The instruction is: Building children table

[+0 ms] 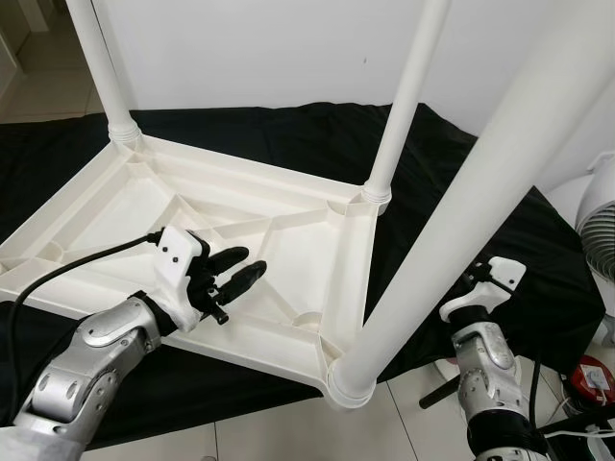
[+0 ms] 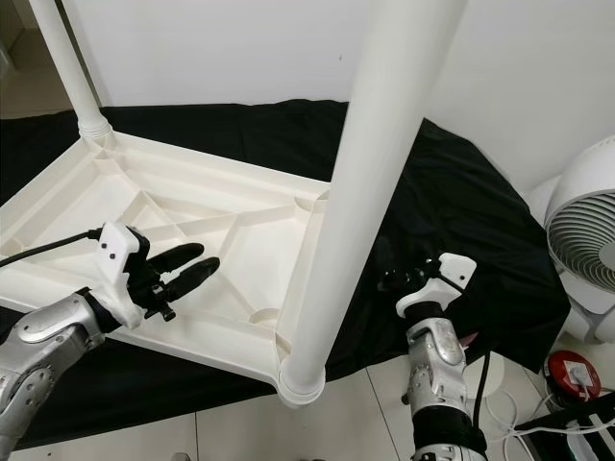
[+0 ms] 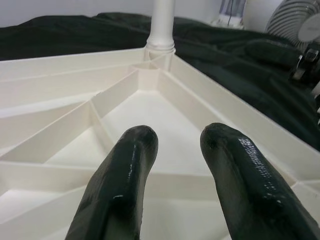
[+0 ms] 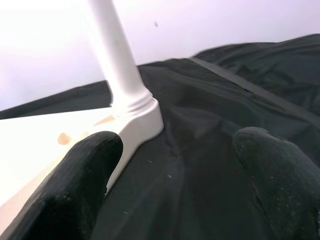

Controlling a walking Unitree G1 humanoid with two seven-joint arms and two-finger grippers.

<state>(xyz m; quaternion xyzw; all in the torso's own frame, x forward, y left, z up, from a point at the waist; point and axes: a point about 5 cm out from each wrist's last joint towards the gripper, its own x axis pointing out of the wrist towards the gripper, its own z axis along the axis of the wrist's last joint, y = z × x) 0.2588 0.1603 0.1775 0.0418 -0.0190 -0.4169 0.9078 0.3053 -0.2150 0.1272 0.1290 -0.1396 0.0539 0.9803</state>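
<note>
The white plastic table [image 1: 115, 206] lies upside down on a black cloth [image 2: 461, 192], ribbed underside up. Three white legs stand in its corner sockets: far left [image 1: 106, 67], far right [image 1: 404, 106] and near right [image 1: 461, 221], which looms close to the camera. My left gripper [image 1: 252, 264] hovers just above the underside near the front edge, open, holding nothing, pointing toward the far right leg [image 3: 162, 25]. My right gripper [image 2: 392, 279] is open over the cloth, to the right of the near leg; the right wrist view looks across the cloth at a leg base [image 4: 132, 105].
A white fan [image 2: 586, 250] stands at the right beyond the cloth. A red object [image 2: 569, 376] and cables lie on the tiled floor beside it. A white wall runs behind the table. Pale floor tiles [image 1: 288, 427] show in front.
</note>
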